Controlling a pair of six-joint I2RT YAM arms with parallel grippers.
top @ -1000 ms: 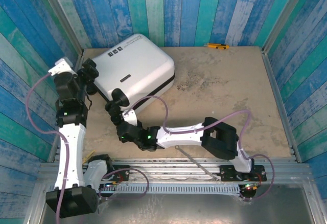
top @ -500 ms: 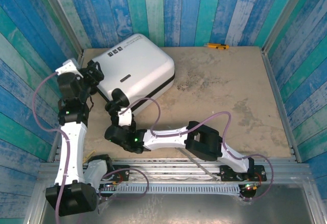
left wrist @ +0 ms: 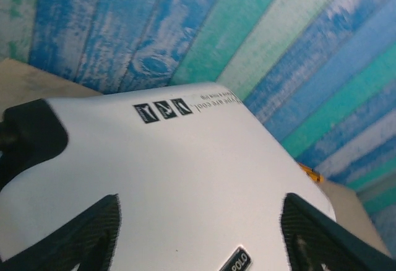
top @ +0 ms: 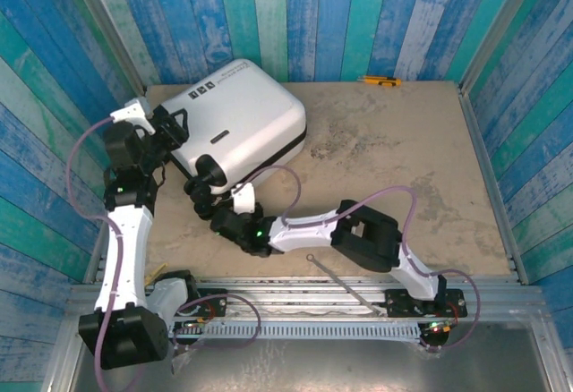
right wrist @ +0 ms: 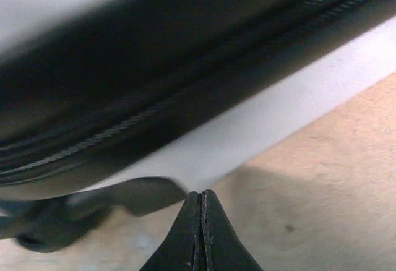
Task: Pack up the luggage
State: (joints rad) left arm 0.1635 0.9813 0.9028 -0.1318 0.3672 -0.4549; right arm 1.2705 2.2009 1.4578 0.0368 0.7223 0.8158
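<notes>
— Luggage (top: 242, 119) lay where?
— Closed, at the table's (top: 385, 168) far left; left gripper (left wrist: 201, 200) spread over its white shell, right gripper (right wrist: 201, 200) clenched on nothing, just beside its zipped seam.
— Changed?
— Right's jaws had been apart; left had edged nearer.

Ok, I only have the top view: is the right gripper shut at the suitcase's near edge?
Observer: Yes. In the right wrist view the right gripper has its fingers pressed together, nothing visible between them.
Operator: What faces it?
Observer: The suitcase, its black zipper band just above the white shell.
Operator: And the left gripper?
Observer: The left gripper has its fingers apart over the white lid, with a POLO badge between them.
</notes>
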